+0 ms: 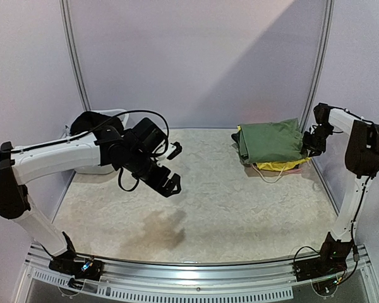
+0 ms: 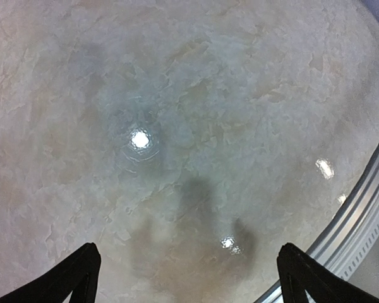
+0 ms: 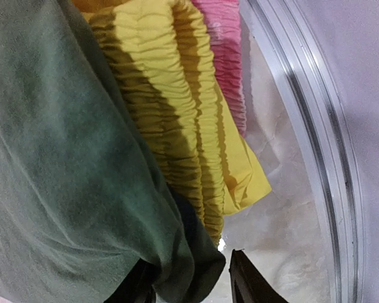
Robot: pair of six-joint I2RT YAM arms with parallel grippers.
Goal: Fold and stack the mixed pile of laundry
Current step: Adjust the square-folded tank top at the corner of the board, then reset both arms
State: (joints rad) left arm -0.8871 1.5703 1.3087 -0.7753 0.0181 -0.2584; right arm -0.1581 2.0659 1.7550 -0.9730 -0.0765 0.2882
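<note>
One green shirt [image 1: 270, 140] tops the stack [image 1: 271, 158] at the table's [image 1: 227, 208] far right, over one yellow piece [image 3: 177, 95] and one pink layer [image 3: 218, 50]. The right gripper [image 3: 189, 287] has shirt cloth between its fingers [image 3: 246, 281], but I cannot tell if it grips. It should release fully, then back off sideways without dragging the hem. The left gripper [image 1: 173, 168] hangs wide open over bare table. One tub [image 1: 117, 117] holds perhaps one black piece [image 1: 88, 121].

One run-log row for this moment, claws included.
stack: folded olive-green fabric garment over bright yellow ruched garment, back right | right claw: open at green garment's edge | left claw: open, empty, above mottled beige table
</note>
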